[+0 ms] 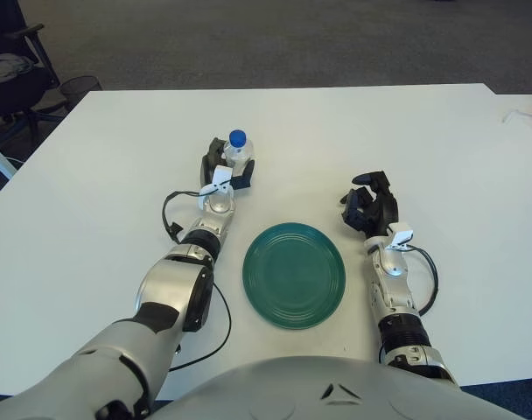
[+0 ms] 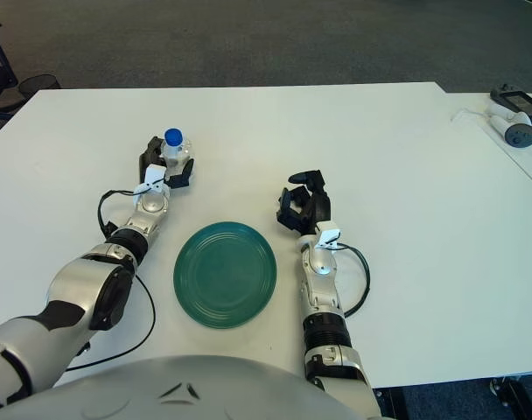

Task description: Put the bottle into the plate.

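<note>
A small clear bottle [image 1: 237, 150] with a blue cap stands upright on the white table [image 1: 353, 131], up and left of the plate. My left hand [image 1: 225, 168] is curled around its body, fingers on both sides. The round green plate [image 1: 294, 274] lies flat nearer to me, between my two arms, with nothing on it. My right hand [image 1: 370, 206] shows to the right of the plate, its dark fingers curled and holding nothing.
A black cable [image 1: 171, 229] loops beside my left forearm and another by my right wrist [image 1: 428, 276]. White devices with a cord [image 2: 511, 122] lie at the table's far right edge. An office chair [image 1: 12, 74] stands off the far left corner.
</note>
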`<state>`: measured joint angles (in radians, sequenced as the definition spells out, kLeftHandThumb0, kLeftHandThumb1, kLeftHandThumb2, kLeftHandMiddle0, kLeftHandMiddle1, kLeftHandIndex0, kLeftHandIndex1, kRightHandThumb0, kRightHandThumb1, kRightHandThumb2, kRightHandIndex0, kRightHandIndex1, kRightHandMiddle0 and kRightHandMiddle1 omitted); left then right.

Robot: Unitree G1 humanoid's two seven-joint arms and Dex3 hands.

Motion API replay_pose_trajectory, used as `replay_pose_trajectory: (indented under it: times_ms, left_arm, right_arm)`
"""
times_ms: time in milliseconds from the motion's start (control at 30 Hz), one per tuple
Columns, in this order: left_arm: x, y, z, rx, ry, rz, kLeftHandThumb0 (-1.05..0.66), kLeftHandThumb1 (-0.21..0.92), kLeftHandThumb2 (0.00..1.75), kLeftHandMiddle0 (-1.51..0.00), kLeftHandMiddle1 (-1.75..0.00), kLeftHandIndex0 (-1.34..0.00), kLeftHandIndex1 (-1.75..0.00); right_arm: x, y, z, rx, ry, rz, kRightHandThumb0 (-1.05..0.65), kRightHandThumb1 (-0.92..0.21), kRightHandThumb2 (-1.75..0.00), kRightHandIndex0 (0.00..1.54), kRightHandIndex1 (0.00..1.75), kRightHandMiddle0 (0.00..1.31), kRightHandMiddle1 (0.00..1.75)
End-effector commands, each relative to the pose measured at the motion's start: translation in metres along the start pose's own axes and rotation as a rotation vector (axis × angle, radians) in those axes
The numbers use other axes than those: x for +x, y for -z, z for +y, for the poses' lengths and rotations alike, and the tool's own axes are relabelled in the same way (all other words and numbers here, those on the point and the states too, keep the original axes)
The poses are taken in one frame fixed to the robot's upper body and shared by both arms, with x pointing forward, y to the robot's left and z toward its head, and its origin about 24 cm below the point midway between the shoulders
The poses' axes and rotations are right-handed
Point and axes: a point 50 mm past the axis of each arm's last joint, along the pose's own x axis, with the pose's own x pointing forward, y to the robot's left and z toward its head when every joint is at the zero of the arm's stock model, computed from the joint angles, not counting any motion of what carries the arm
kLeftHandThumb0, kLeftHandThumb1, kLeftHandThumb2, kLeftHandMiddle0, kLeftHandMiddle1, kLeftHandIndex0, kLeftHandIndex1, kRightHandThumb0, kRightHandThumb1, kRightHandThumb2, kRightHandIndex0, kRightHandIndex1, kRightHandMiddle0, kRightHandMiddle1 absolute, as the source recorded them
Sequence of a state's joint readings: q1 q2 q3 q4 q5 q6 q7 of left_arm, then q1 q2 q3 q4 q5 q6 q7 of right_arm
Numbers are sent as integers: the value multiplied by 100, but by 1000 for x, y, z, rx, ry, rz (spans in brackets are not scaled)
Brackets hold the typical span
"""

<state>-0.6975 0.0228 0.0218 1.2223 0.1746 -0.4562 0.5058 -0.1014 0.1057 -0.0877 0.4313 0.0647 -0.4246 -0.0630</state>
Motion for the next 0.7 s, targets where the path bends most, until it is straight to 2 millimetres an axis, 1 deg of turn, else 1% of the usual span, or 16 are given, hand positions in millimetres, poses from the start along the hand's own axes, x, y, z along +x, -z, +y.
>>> replay_pose_trajectory:
  times_ms: [0,233,267,367,467,567,667]
  left_arm:
    - [2,-3,6,8,-20,-35,-3,26,140,-129,-175,-109,-175]
    - [6,-13,9,5,-32,-102,-3,27,140,-129,-175,-109,-175]
    - [6,-20,10,-3,-28,-155,-3,27,140,-129,-175,-109,-175]
    - [5,-34,12,-16,-15,-258,-4,27,139,-130,-175,-109,-175]
    - [-2,-53,16,-7,32,-426,-4,27,139,-130,-175,-109,-175]
    - [-10,-63,20,54,83,-551,-5,27,139,-130,-175,-109,-175]
    - [-16,-69,22,95,120,-623,-5,27,139,-130,-175,-109,-175]
  right_arm:
    - [-11,21,-6,-7,30,128,0,-51,-109,49,170,24,175]
    - [-11,22,-6,-9,26,132,0,-51,-109,49,171,24,175]
    - [-10,22,-6,-10,25,136,0,-51,-109,49,171,24,175]
    - [-10,22,-6,-11,23,141,0,-51,-110,49,171,24,175]
    - [-9,22,-6,-17,25,140,0,-51,-110,49,172,23,175]
    - [-10,22,-6,-26,25,137,0,-51,-109,48,172,23,175]
    - [-10,22,-5,-32,25,137,0,-51,-109,48,172,23,175]
